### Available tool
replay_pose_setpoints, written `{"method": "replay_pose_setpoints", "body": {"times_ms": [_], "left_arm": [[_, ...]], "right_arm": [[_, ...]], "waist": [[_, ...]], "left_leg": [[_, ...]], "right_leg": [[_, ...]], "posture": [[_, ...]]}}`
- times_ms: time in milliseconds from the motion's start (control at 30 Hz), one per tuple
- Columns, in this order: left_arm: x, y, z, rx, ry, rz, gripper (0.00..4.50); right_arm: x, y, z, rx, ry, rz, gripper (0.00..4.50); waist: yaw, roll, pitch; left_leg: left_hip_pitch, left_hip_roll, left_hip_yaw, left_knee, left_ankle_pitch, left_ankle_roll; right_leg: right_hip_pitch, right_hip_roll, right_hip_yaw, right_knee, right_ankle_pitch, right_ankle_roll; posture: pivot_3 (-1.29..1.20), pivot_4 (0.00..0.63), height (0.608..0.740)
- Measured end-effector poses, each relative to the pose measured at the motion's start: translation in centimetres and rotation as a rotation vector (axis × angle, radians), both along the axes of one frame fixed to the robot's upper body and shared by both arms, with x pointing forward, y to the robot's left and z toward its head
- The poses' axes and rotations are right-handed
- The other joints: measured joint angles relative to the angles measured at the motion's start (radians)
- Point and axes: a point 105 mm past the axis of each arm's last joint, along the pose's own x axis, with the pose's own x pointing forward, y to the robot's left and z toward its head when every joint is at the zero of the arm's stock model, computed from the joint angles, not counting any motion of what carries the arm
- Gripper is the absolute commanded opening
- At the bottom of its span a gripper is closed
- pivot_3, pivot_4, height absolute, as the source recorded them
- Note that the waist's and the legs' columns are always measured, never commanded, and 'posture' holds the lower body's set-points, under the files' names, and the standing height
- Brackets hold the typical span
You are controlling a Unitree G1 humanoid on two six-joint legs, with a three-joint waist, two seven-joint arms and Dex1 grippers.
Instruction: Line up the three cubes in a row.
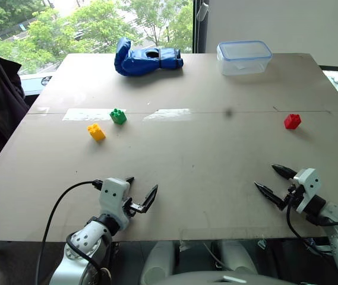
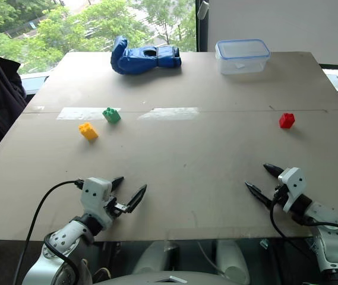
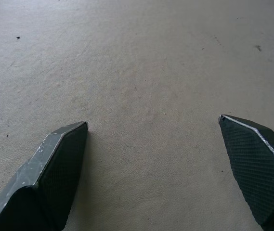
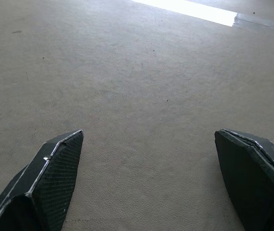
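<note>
Both the left gripper [image 1: 140, 191] and right gripper [image 1: 271, 180] hover spread and empty over the table [image 1: 204, 148]; the red cube [image 1: 292, 121], well apart from the green cube [image 1: 118, 116] and yellow cube [image 1: 96, 132], risks being knocked askew on approach

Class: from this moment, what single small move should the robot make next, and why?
Probably reach the open right gripper toward the red cube: it sits alone on the right, far from the green cube and yellow cube, which sit close together.

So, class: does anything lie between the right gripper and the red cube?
Nothing visible does. The right gripper is open near the table's front edge, and only bare tabletop separates it from the red cube farther back.
</note>
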Motion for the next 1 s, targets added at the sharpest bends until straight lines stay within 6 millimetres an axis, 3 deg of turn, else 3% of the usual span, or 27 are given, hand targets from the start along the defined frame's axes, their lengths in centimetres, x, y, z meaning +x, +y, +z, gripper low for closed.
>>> {"method": "replay_pose_setpoints", "body": {"times_ms": [700,867,967,1000], "left_arm": [[0.4,-0.7,0.6,-0.031,-0.026,-0.074,4.45],[0.9,-1.8,2.2,-0.052,-0.03,-0.236,4.45],[2.3,-2.9,5.1,-0.008,-0.087,-0.406,4.45],[2.9,-3.3,6.9,0.023,-0.134,-0.478,4.45]], "right_arm": [[0.0,-0.6,0.1,0.021,0.016,-0.057,4.5],[3.3,-3.0,3.0,0.042,-0.06,-0.245,4.5],[5.9,-3.8,3.9,0.074,-0.053,-0.367,4.5],[7.1,-3.9,4.4,0.08,-0.06,-0.415,4.5]], "waist": [[-0.001,0.0,0.0],[-0.004,0.003,0.002],[-0.003,0.002,0.003],[-0.003,0.003,0.003]], "left_leg": [[0.0,0.0,0.0,0.0,0.0,0.0],[0.001,0.0,0.001,0.0,0.0,0.0],[-0.001,-0.001,0.0,0.001,0.0,-0.001],[-0.001,-0.001,0.001,0.001,0.001,-0.001]], "right_leg": [[0.0,0.0,0.0,0.0,0.0,0.0],[0.0,0.001,0.001,0.001,0.0,0.0],[-0.001,0.003,-0.002,0.002,0.0,-0.001],[-0.001,0.004,-0.002,0.002,0.001,-0.002]], "posture": [[0.0,0.15,0.74],[0.0,0.15,0.74],[0.0,0.15,0.74],[0.0,0.15,0.74]]}}
